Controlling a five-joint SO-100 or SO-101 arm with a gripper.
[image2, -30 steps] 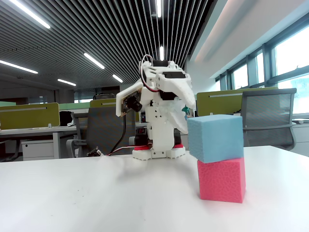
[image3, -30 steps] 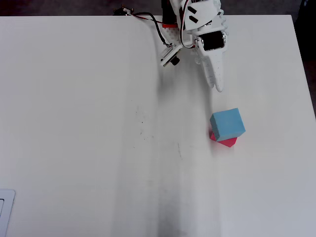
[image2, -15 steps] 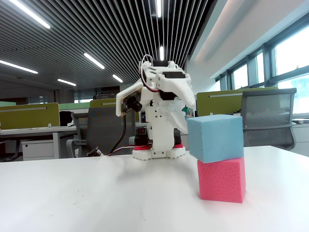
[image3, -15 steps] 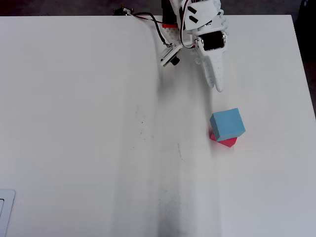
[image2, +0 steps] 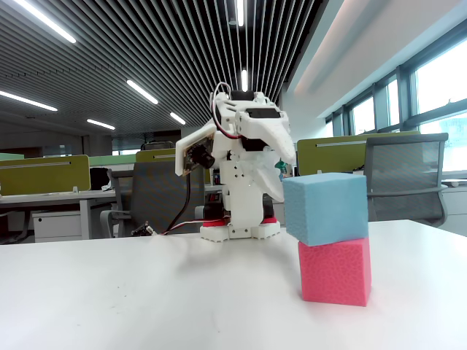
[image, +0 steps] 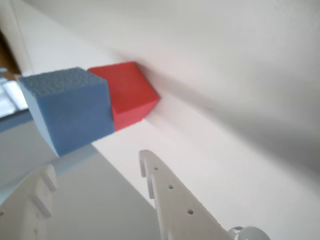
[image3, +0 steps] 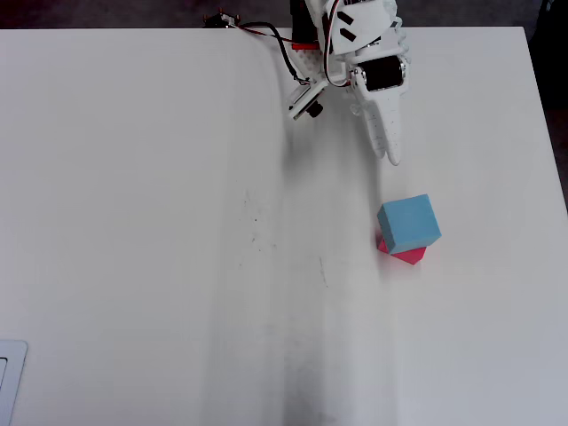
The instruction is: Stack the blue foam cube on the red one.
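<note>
Across the overhead view the white counter (image3: 160, 222) fills nearly the whole picture, and the white arm (image3: 355, 53) sits folded at its far edge, right of that edge's middle. Its jaws (image3: 390, 158) reach toward the counter's middle and stop short of the cubes; in the wrist view the jaws (image: 95, 167) stand apart with mostly grey background past the counter's edge between the two fingers, holding nothing. Beyond the fingertips, clear of them and untouched, the blue foam cube (image3: 408, 222) rests on top of the red one (image3: 410, 256), in the right half of the counter, nearer the right edge than the left. From the fixed view the blue foam cube (image2: 325, 207) sits twisted and shifted a little leftward on the red one (image2: 335, 270), overhanging one side.
</note>
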